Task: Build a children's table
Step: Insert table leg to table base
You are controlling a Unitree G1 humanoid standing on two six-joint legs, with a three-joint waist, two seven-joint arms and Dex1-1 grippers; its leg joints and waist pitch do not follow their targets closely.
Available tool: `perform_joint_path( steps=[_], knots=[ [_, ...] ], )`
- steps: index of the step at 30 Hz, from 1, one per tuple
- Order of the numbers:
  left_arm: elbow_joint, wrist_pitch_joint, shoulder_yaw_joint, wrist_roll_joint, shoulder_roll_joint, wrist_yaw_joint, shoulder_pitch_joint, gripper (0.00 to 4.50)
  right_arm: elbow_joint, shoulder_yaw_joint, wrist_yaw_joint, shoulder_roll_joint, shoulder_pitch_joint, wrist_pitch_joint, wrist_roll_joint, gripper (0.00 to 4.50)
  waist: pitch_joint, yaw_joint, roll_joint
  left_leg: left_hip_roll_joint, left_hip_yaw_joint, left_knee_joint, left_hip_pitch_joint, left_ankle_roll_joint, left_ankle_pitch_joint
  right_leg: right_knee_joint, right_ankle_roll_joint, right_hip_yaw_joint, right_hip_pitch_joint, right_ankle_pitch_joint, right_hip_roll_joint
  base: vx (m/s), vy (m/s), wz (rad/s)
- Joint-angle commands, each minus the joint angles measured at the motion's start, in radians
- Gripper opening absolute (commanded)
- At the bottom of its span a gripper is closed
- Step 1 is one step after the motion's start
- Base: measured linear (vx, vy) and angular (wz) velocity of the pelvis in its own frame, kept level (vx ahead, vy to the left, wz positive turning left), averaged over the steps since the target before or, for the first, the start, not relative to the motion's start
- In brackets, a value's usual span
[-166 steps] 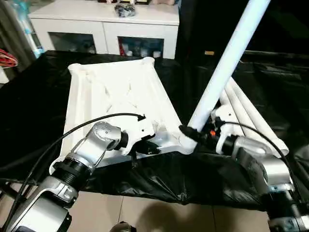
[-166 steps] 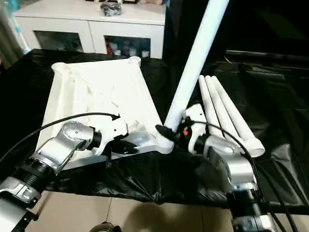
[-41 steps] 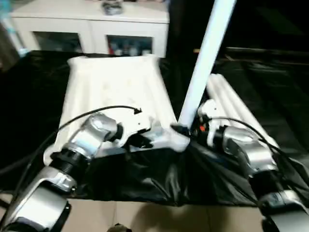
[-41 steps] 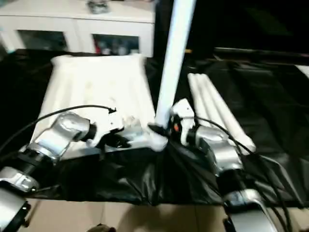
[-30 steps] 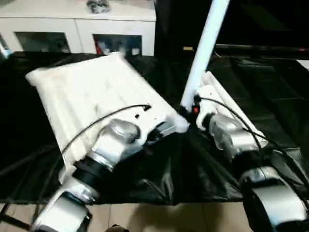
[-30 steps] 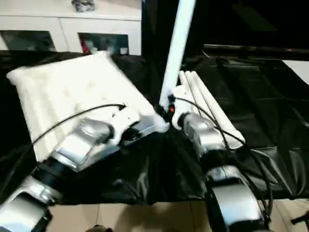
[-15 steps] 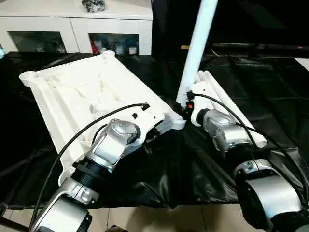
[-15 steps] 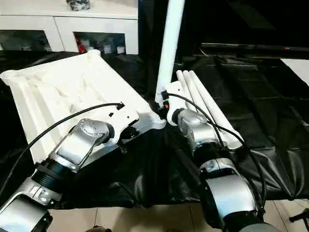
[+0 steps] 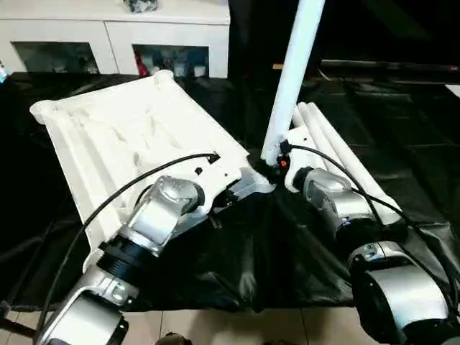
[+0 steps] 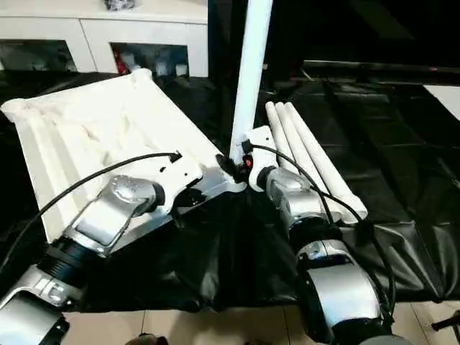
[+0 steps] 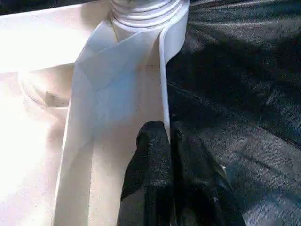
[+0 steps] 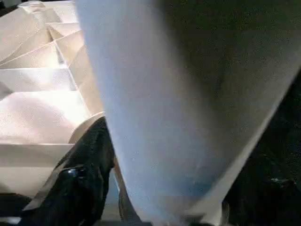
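Black sheet (image 9: 237, 266) covered the work surface, with a white cabinet (image 9: 115, 36) behind it. The top (image 9: 122, 144) lay upside down on the sheet, ribs and sockets up, so legs could drop in from above. Left gripper (image 11: 164, 141) was pinched shut on the thin rim wall near the front corner socket (image 11: 146, 9), probably to stop the top sliding or twisting under the leg work. One leg (image 9: 291, 79) stood nearly upright in that corner. Right gripper (image 10: 233, 167) sat at its base, one black finger (image 12: 84, 179) beside the tube; couldn't tell whether it was clamping or letting go. Leg looked seated, but thread depth wasn't visible. Three spare legs (image 10: 305, 158) lay side by side on the sheet just beyond the right arm, within reach for the next sockets.
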Motion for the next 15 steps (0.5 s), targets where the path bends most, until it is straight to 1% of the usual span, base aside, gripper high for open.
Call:
perform_joint_path(
  steps=[1, 3, 5, 6, 7, 10, 11, 13, 15],
  knots=[
    [-0.056, -0.048, -0.012, -0.012, -0.003, -0.02, -0.013, 0.0, -0.006, 0.03, 0.04, 0.005, 0.027, 0.021, -0.008, 3.58, -0.068, 0.007, 0.001, 0.047, -0.009, -0.071, 0.018, 0.044, -0.224, -0.064, -0.258, 0.033, 0.051, -0.11, -0.051, 0.0, 0.0, 0.0],
    [-0.054, -0.063, -0.015, -0.018, 0.008, -0.041, -0.012, 0.0, -0.028, 0.037, 0.07, -0.008, 0.041, 0.021, -0.01, 3.66, -0.066, 0.009, 0.001, 0.048, -0.009, -0.071, 0.02, 0.04, -0.242, -0.068, -0.254, 0.034, 0.05, -0.144, -0.053, 0.0, 0.0, 0.0],
    [-0.049, -0.078, -0.016, -0.023, 0.019, -0.06, -0.012, 0.0, -0.048, 0.041, 0.098, -0.02, 0.053, 0.02, -0.013, 3.91, -0.066, 0.011, 0.002, 0.049, -0.01, -0.073, 0.022, 0.032, -0.253, -0.068, -0.249, 0.034, 0.049, -0.164, -0.053, 0.0, 0.0, 0.0],
    [-0.045, -0.085, -0.016, -0.025, 0.024, -0.067, -0.013, 0.0, -0.058, 0.042, 0.11, -0.025, 0.058, 0.019, -0.013, 3.97, -0.066, 0.013, 0.004, 0.049, -0.01, -0.073, 0.023, 0.028, -0.261, -0.07, -0.246, 0.034, 0.048, -0.169, -0.052, 0.0, 0.0, 0.0],
    [-0.039, -0.101, -0.019, -0.028, 0.034, -0.084, -0.015, 0.0, -0.077, 0.044, 0.133, -0.036, 0.069, 0.02, -0.012, 3.97, -0.066, 0.017, 0.002, 0.049, -0.01, -0.073, 0.022, 0.026, -0.26, -0.069, -0.24, 0.035, 0.05, -0.167, -0.052, 0.0, 0.0, 0.0],
    [-0.027, -0.137, -0.022, -0.041, 0.05, -0.123, -0.016, 0.0, -0.115, 0.052, 0.19, -0.057, 0.089, 0.022, -0.006, 3.97, -0.069, 0.023, 0.002, 0.049, -0.009, -0.071, 0.023, 0.031, -0.24, -0.065, -0.245, 0.035, 0.05, -0.136, -0.051, 0.0, 0.0, 0.0],
    [-0.02, -0.147, -0.021, -0.048, 0.057, -0.144, -0.017, 0.0, -0.137, 0.058, 0.222, -0.071, 0.1, 0.028, -0.004, 3.97, -0.069, 0.026, 0.003, 0.049, -0.008, -0.07, 0.026, 0.035, -0.232, -0.064, -0.248, 0.035, 0.049, -0.121, -0.05, 0.0, 0.0, 0.0],
    [-0.013, -0.185, -0.025, -0.06, 0.069, -0.186, -0.014, 0.0, -0.162, 0.065, 0.262, -0.09, 0.114, 0.036, -0.003, 3.97, -0.068, 0.029, 0.002, 0.048, -0.008, -0.069, 0.024, 0.041, -0.218, -0.062, -0.252, 0.034, 0.051, -0.102, -0.049, 0.0, 0.0, 0.0],
    [-0.007, -0.235, -0.031, -0.073, 0.086, -0.235, -0.009, 0.0, -0.189, 0.076, 0.312, -0.114, 0.128, 0.044, 0.0, 3.97, -0.07, 0.031, 0.003, 0.049, -0.008, -0.067, 0.025, 0.043, -0.213, -0.059, -0.255, 0.034, 0.051, -0.09, -0.051, 0.0, 0.0, 0.0]
  ],
)
